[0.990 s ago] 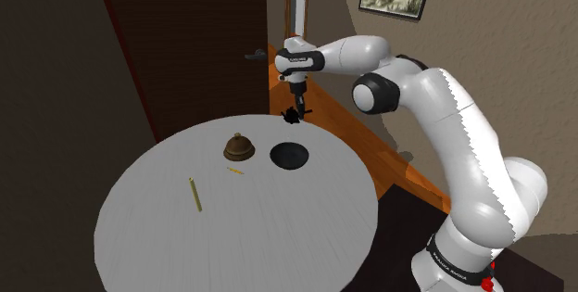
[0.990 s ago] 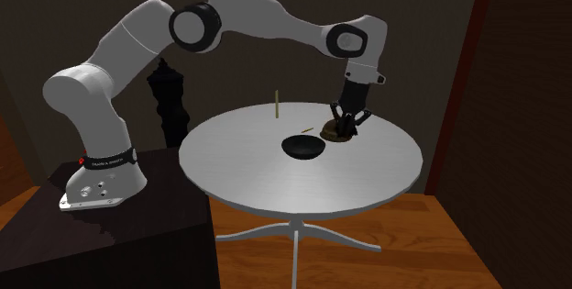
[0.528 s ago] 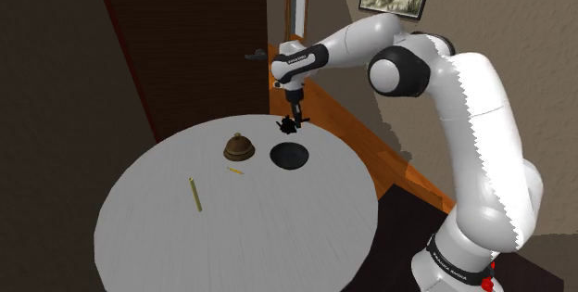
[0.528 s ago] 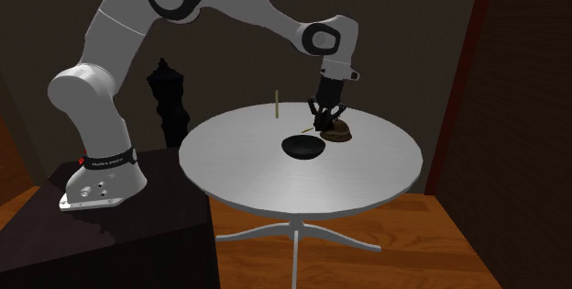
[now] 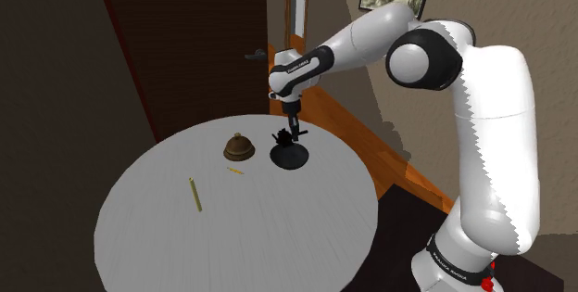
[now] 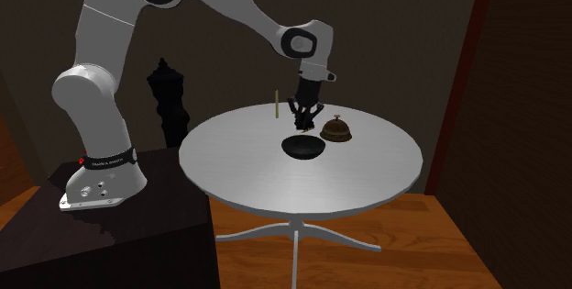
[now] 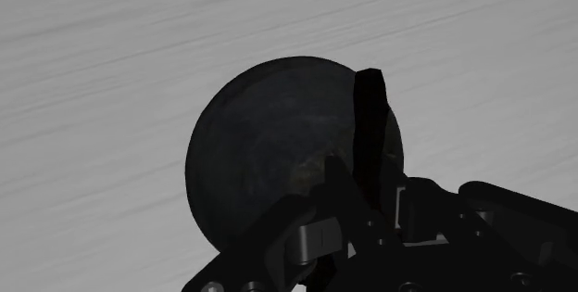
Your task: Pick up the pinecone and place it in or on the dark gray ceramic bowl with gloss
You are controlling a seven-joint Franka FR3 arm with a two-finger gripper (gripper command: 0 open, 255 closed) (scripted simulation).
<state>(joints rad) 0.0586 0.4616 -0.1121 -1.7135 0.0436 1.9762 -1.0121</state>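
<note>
Over the round grey surface (image 5: 232,234), the white arm reaches down from the shoulder view's right and puts the black fingers (image 5: 293,130) right above the dark glossy bowl (image 5: 290,158). Fingers are clamped on a small dark spiky lump, which I take to be the pinecone (image 5: 281,136). It renders almost black, so no colour is readable. The pinecone is off the surface, hanging just above the bowl's rim, toward the side nearer the brown dome-shaped bell (image 5: 239,146). Whether it touches the bowl I cannot tell, but it looks apart. The wrist view looks straight down into the bowl, with its dark round inside sitting directly under the fingers. The bell stands beside the bowl, not touching it. A thin yellowish stick (image 5: 194,194) lies well apart, toward the shoulder view's left.

Step in hand, judged: carry is done and this is the placing step, with alignment over the bowl nearly finished.

Next move calls for a short descent, nudged slightly toward the bowl's centre, then parting the fingers so the pinecone drops inside. Risk is an off-centre release, where the pinecone could clip the rim and roll out toward the bell.
</note>
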